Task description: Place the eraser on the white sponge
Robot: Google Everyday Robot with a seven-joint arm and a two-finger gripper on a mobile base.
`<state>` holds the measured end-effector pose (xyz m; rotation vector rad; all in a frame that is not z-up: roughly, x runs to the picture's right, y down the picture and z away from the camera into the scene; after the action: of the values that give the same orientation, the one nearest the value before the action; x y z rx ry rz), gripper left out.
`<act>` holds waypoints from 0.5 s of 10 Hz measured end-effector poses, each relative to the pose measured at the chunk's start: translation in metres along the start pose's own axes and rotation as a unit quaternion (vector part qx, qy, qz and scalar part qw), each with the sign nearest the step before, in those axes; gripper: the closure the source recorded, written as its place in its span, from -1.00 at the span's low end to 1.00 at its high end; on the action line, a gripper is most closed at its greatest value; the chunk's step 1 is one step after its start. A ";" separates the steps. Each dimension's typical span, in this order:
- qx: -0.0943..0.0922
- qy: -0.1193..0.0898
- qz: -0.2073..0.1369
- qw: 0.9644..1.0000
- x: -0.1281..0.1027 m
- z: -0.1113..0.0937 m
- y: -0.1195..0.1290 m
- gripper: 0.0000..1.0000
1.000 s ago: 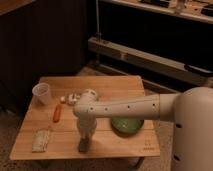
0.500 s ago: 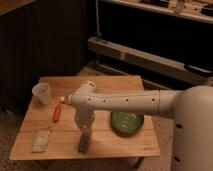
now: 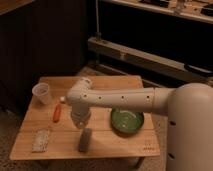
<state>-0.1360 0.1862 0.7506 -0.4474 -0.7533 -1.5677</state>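
Observation:
The eraser (image 3: 85, 140), a dark grey oblong block, lies on the wooden table (image 3: 120, 145) near its front edge. The white sponge (image 3: 41, 140), a flat pale speckled pad, lies to the eraser's left at the front left of the table, a gap between them. My gripper (image 3: 80, 120) hangs pointing down from the white arm, just above and slightly behind the eraser's far end. The eraser appears to rest on the table.
A clear plastic cup (image 3: 42, 93) stands at the back left. A slim orange-red stick (image 3: 57, 113) lies left of the gripper, a small white object (image 3: 62, 99) behind it. A green bowl (image 3: 126, 121) sits to the right. My white arm (image 3: 125, 98) spans the table's middle.
The gripper and wrist have risen slightly and shifted a little to the left, away from the eraser. The eraser and the sponge have stayed where they were.

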 end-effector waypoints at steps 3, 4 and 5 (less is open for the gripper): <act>-0.018 0.010 0.000 1.000 -0.001 -0.003 0.003 0.55; -0.036 0.016 -0.001 0.999 -0.003 -0.001 0.003 0.32; -0.044 0.017 -0.001 0.999 -0.002 0.000 0.004 0.18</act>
<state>-0.1318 0.1876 0.7498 -0.4838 -0.6616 -1.6098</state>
